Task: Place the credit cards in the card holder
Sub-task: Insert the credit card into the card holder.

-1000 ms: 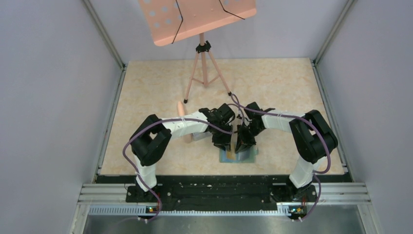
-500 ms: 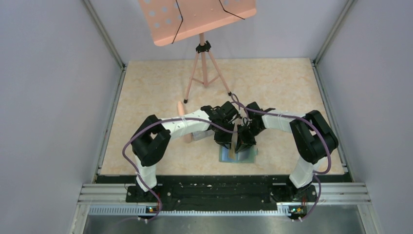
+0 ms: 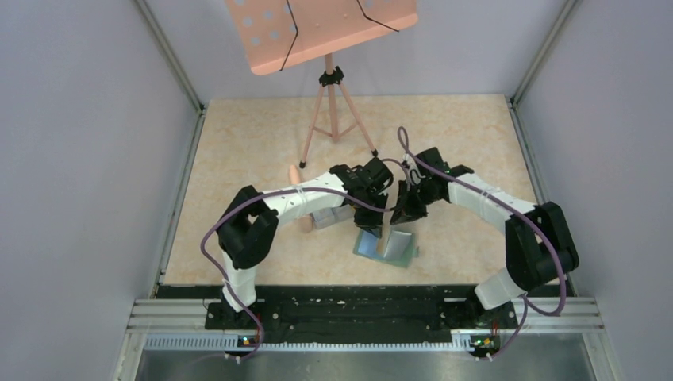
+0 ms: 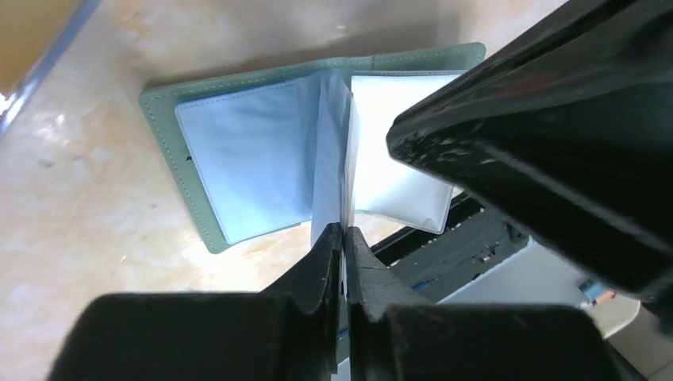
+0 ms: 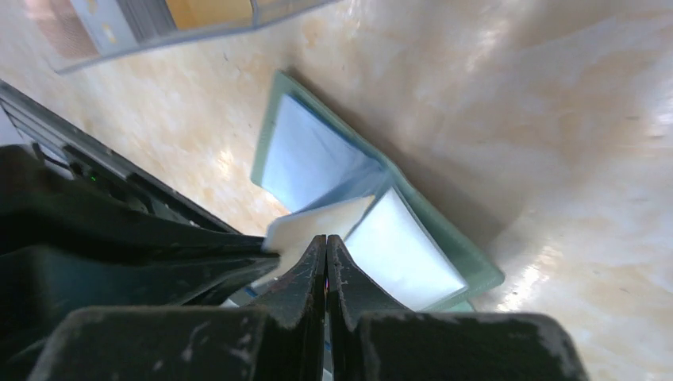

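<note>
The sage-green card holder point(image 3: 399, 254) lies open on the table, pale blue sleeves up point(image 4: 238, 167) point(image 5: 313, 155). My left gripper point(image 4: 343, 230) point(image 3: 379, 211) is shut on the edge of one thin pale sleeve point(image 4: 329, 151) that stands up from the spine. The right gripper point(image 5: 326, 238) point(image 3: 400, 214) hangs close beside it over the holder, jaws shut, nothing showing past its tips. A narrow tan strip point(image 3: 384, 236) stands between the two grippers; whether it is a card I cannot tell. Orange credit cards point(image 5: 210, 9) show inside a clear box.
The clear plastic box point(image 3: 324, 221) sits left of the holder, under my left forearm. A pink music stand point(image 3: 321, 32) on a tripod stands at the back. A small pink stick point(image 3: 294, 175) lies under the left arm. Grey walls enclose the table.
My left gripper has closed on the holder's sleeve. The right arm has swung out to the right and its gripper has risen a little. The holder has turned slightly on the table.
</note>
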